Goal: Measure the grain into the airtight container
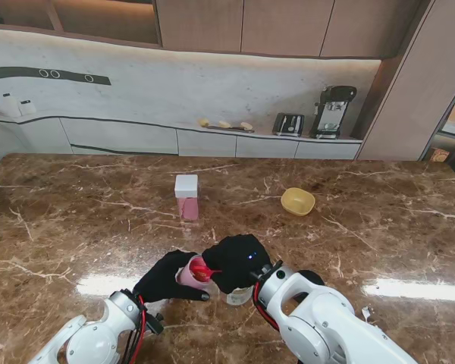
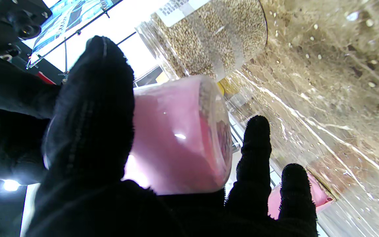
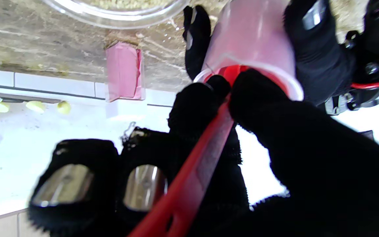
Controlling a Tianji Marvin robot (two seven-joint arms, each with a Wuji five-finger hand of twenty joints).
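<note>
Two white robot arms rise nearest me, each ending in a black-gloved five-finger hand, over one broad brown marble table [image 1: 76,205] veined in white and glossy. The left hand [image 1: 165,277] is wrapped around one translucent pink cup [image 1: 188,276], held nearly upright with its mouth facing up; the left wrist view shows the thumb [image 2: 94,108] lying across the cup's smooth round wall. The right hand [image 1: 236,262] pinches the flat handle of one red plastic scoop [image 1: 200,268], whose bowl sits inside the cup's rim in the right wrist view. One clear round container [image 2: 209,36], filled with tan grain and bearing a white label, stands on the table just beside the cup, mostly hidden under the hands from the stand. Farther from me stand one square pink canister with a white lid [image 1: 186,196] and, to its right and well apart, one small yellow bowl [image 1: 298,201]
</note>
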